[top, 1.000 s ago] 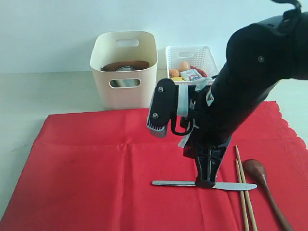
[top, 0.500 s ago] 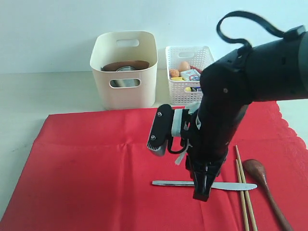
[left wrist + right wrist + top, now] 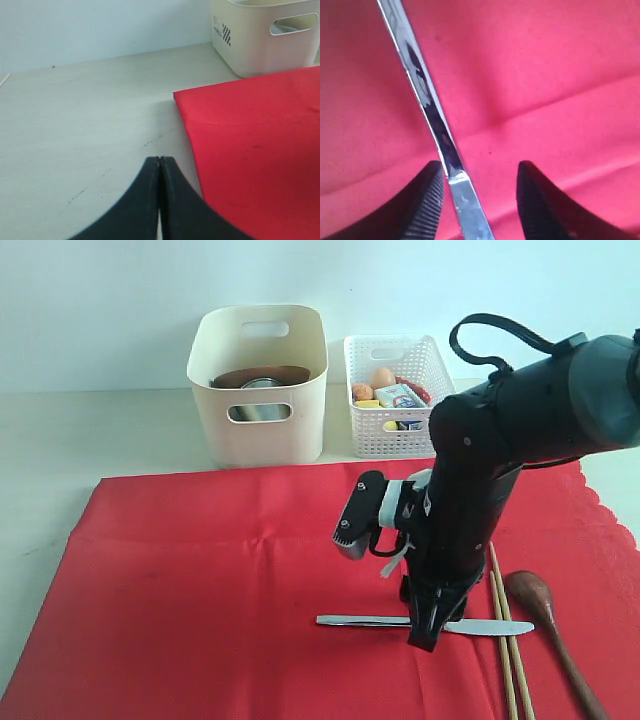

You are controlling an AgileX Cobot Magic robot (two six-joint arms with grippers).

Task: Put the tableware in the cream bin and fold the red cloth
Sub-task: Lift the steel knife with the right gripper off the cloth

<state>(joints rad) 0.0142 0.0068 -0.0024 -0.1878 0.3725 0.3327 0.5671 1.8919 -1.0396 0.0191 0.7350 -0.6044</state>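
Observation:
The metal knife lies flat on the red cloth. My right gripper points down at the knife's middle; in the right wrist view the gripper is open, its jaws straddling the knife, which lies close to one finger. Right of the gripper lie the wooden chopsticks and the dark wooden spoon. The cream bin at the back holds the brown plate and the steel cup. My left gripper is shut and empty above the bare table by the cloth's corner. The bowl is out of view.
A white lattice basket with an egg and other food stands right of the cream bin. The pale table runs left of and behind the cloth. The cream bin also appears in the left wrist view.
My right arm has come down and drawn in toward the knife, its upper part now leaving the view by the right edge. The gripper tip now sits lower at the knife. The knife has not moved.

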